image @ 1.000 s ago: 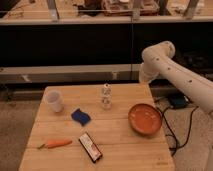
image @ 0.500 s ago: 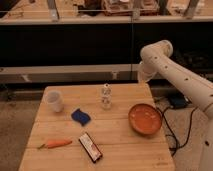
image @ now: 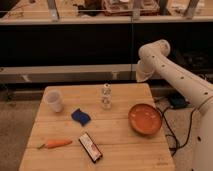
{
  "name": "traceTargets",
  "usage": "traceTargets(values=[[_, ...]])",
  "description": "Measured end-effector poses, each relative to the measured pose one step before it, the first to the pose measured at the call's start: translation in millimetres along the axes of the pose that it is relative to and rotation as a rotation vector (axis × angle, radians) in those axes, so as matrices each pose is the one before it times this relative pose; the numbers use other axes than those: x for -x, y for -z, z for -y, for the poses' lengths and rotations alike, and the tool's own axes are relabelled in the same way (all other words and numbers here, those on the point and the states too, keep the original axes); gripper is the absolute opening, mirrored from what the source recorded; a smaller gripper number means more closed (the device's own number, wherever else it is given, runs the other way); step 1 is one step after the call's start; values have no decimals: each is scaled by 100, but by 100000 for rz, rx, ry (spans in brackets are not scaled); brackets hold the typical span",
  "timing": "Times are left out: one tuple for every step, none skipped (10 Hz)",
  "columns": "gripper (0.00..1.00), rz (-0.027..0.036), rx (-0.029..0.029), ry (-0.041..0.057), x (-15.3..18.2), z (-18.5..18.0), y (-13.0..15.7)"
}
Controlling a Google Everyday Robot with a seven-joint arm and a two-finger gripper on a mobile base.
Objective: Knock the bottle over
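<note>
The bottle (image: 106, 96) is small, slim and whitish with a pale label and a white cap. It stands upright near the far middle of the wooden table (image: 115, 132). My white arm reaches in from the right, bends at an elbow (image: 153, 51) and turns down. My gripper (image: 142, 75) is at its lower end, just beyond the table's far right edge. It is to the right of the bottle and behind it, well apart from it.
A white cup (image: 54, 101) stands at the far left. A blue sponge (image: 80, 116) lies to the left of the bottle and slightly nearer. An orange bowl (image: 145, 118) sits at the right. A carrot (image: 56, 144) and a dark snack packet (image: 90, 146) lie near the front. Cables (image: 172, 127) hang right of the table.
My arm has shifted a little to the left, toward the table's far right corner. The bottle and the other things have not moved.
</note>
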Motion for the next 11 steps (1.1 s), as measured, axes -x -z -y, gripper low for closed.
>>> traceTargets(values=[[7, 97, -105, 107, -83, 231, -259], [7, 83, -162, 114, -158, 315, -349], [7, 127, -36, 68, -24, 114, -165], [7, 196, -78, -28, -2, 131, -236], [7, 144, -113, 23, -32, 243, -267], [7, 140, -107, 150, 12, 309, -328], [7, 144, -187, 162, 10, 288, -229], [7, 219, -12, 245, 72, 261, -365], [7, 299, -90, 231, 136, 307, -301], [7, 410, 46, 39, 82, 134, -165], [7, 145, -42, 101, -34, 174, -257]])
